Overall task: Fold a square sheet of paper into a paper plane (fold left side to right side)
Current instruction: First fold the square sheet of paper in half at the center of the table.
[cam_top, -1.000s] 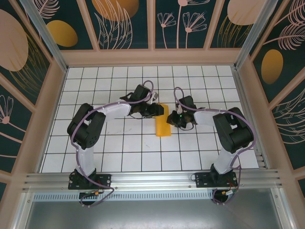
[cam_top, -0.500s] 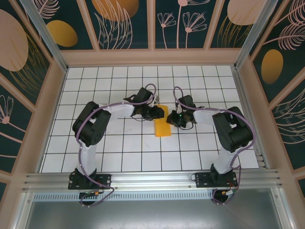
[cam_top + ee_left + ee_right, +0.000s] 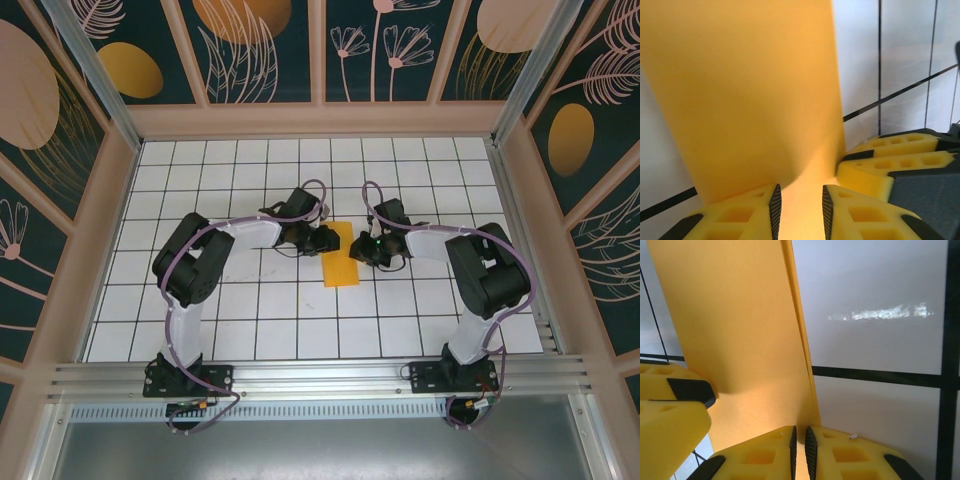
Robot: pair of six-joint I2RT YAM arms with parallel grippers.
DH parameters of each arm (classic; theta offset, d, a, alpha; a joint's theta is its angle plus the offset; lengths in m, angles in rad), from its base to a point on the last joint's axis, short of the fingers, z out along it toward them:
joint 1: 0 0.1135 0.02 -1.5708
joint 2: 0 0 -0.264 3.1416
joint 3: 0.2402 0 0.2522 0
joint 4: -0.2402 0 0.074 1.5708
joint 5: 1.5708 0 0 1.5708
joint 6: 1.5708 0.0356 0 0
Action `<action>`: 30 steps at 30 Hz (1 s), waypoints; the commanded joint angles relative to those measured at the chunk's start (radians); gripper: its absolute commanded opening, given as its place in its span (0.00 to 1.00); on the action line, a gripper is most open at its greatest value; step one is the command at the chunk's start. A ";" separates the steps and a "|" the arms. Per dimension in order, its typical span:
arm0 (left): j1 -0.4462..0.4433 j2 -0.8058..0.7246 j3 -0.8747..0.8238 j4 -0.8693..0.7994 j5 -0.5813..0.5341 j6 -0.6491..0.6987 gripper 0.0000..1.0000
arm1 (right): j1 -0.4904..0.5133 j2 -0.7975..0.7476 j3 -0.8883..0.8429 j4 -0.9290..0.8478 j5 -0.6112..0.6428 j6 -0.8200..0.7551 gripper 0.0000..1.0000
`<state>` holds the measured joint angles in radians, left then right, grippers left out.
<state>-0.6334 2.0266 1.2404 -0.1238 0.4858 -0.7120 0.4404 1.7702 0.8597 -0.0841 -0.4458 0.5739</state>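
Observation:
The sheet of paper (image 3: 341, 258) lies mid-table as a narrow orange-yellow strip, folded in two layers. My left gripper (image 3: 328, 238) sits at its upper left edge. In the left wrist view its jaws (image 3: 801, 205) stand a little apart over the paper (image 3: 750, 90), which runs on between them. My right gripper (image 3: 362, 247) is at the strip's upper right edge. In the right wrist view it (image 3: 801, 445) is shut on the layered edge of the paper (image 3: 740, 330). The two grippers almost touch. No paper plane is in view.
The white gridded table (image 3: 250, 320) is walled by a wooden frame (image 3: 320, 122) at the back and sides. A metal rail (image 3: 320, 375) with both arm bases runs along the near edge. The right gripper's fingers (image 3: 890, 165) crowd the left wrist view.
My left gripper has come down onto the paper's left edge and its jaws have narrowed. The paper's top looks a little wider. The right arm has stayed put.

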 commanded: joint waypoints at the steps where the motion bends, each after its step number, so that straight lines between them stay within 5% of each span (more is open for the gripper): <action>1: 0.001 0.021 -0.018 -0.014 -0.020 -0.002 0.30 | 0.005 0.078 -0.026 -0.100 0.098 -0.028 0.19; 30: 0.109 -0.130 -0.080 -0.009 0.006 0.080 0.28 | 0.006 0.090 -0.023 -0.110 0.100 -0.041 0.19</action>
<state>-0.5213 1.9457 1.1332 -0.1169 0.4778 -0.6613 0.4404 1.7767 0.8688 -0.0978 -0.4458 0.5552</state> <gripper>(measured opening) 0.284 0.191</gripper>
